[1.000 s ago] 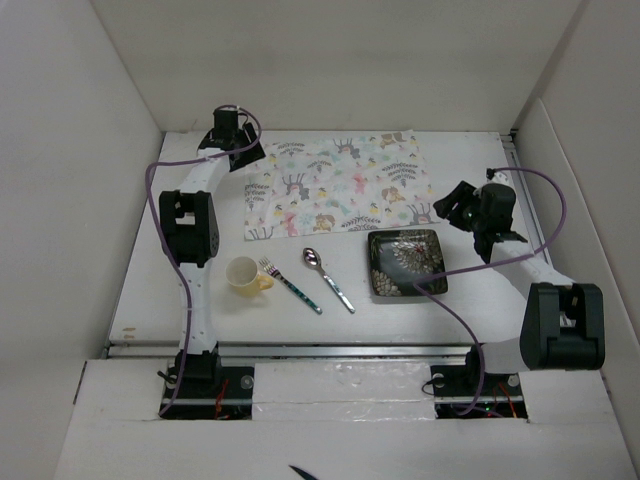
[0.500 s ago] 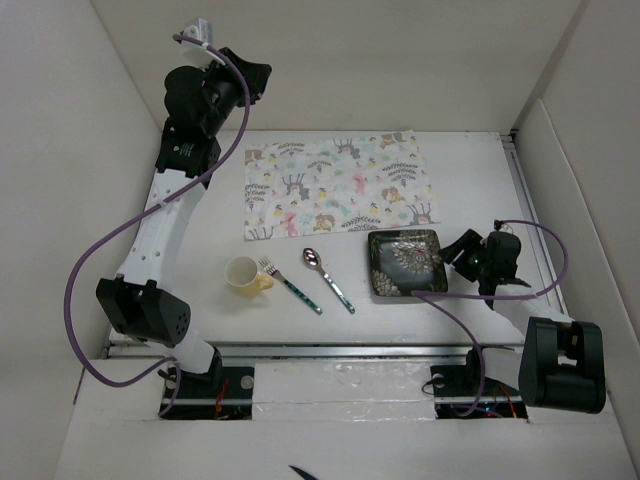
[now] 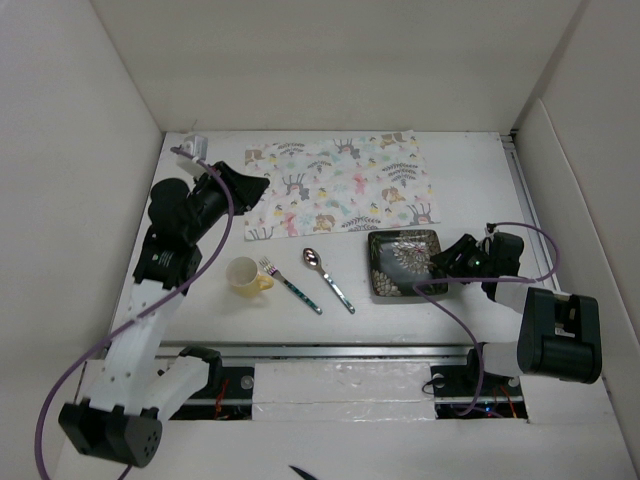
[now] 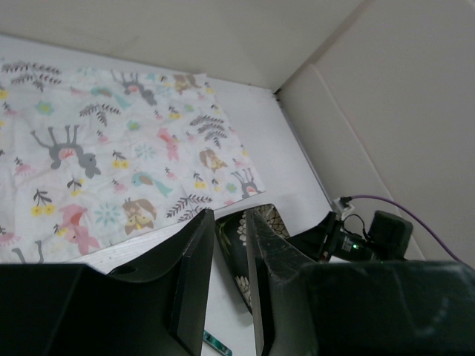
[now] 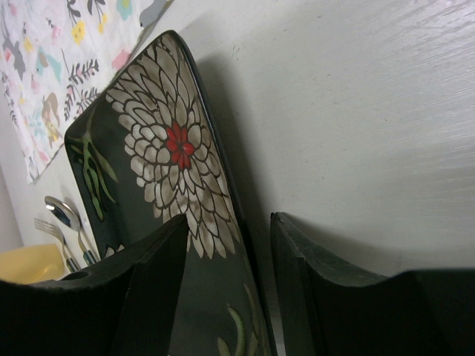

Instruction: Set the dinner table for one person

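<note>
At plate (image 5: pixel 171 148) right rim: right end effector (image 5: pixel 228 222) low, spread astride | left end effector (image 4: pixel 230 219) raised, narrowly parted

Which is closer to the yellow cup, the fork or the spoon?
The fork. Its prongs lie right beside the cup, while the spoon lies further right, nearer the dark flowered plate.

R arm (image 3: pixel 558 335) low, both jaws apart
</note>
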You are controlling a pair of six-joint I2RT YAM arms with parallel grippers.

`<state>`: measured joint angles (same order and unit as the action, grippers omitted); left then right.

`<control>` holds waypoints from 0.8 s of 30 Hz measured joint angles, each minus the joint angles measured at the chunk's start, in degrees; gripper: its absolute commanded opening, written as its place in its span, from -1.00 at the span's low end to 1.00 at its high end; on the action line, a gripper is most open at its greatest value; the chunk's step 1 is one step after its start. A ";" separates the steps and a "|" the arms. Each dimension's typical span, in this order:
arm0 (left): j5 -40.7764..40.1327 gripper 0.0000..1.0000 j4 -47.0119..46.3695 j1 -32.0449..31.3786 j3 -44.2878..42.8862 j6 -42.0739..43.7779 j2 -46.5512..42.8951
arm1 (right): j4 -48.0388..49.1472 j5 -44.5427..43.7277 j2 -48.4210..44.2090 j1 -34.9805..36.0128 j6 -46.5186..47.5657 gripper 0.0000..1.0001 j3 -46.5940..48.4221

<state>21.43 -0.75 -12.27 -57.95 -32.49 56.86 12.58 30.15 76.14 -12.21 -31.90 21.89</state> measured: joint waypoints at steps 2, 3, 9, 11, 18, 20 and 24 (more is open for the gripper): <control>0.68 -0.55 -0.04 0.00 2.36 0.81 -6.51 | 0.44 1.46 1.05 -0.22 -0.31 0.01 0.15; 0.92 -0.53 -0.17 0.00 3.30 1.18 -8.79 | 0.85 2.25 1.62 -0.33 -0.50 -0.06 0.17; 0.87 -0.42 0.00 -0.13 5.99 3.67 -16.17 | 3.34 7.19 7.37 -1.25 -2.05 -0.49 1.44; 0.94 -0.34 0.44 -0.15 6.25 4.59 -16.55 | 3.21 7.72 7.93 -1.46 -2.23 -0.70 1.49; -0.50 -0.23 3.78 -1.53 6.40 8.52 -16.02 | 2.54 10.12 5.97 -2.08 -2.01 -1.00 1.55; -0.68 -0.22 4.35 -1.60 6.67 9.18 -15.58 | 0.42 9.33 2.12 -2.08 -1.88 -1.00 1.31; -0.66 -0.20 5.05 -1.60 6.84 9.73 -14.60 | -3.19 8.48 -6.56 -0.17 -2.75 -1.00 2.69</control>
<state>20.78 4.29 -13.87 -51.11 -22.76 42.26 9.39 38.63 69.58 -12.38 -34.65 24.58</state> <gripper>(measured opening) 0.393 0.060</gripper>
